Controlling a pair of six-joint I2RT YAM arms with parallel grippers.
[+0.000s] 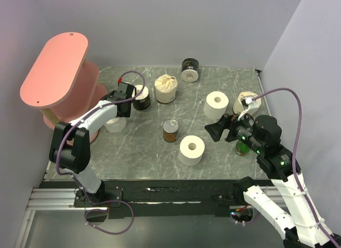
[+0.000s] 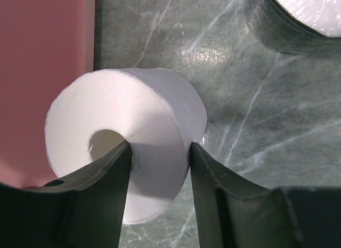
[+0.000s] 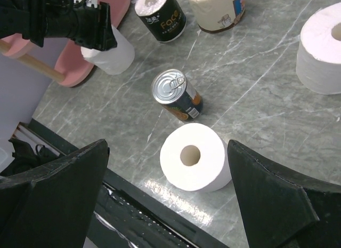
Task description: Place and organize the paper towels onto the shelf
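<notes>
The paper towels (image 1: 217, 104) number seven: three plain white rolls (image 1: 191, 150) (image 1: 217, 105) (image 1: 114, 125), two rolls in black wrappers (image 1: 191, 70) (image 1: 141, 98), and two rolls in crinkled cream wrapping (image 1: 165, 89) (image 1: 242, 101). Besides these there is one small brown tin can (image 1: 170, 130), one green bottle (image 1: 243, 148) that is only partly visible, and one pink shelf (image 1: 53, 69). The right wrist view takes in a smaller count: all three white rolls, one black-wrapped roll, one cream-wrapped roll and the single can.
</notes>
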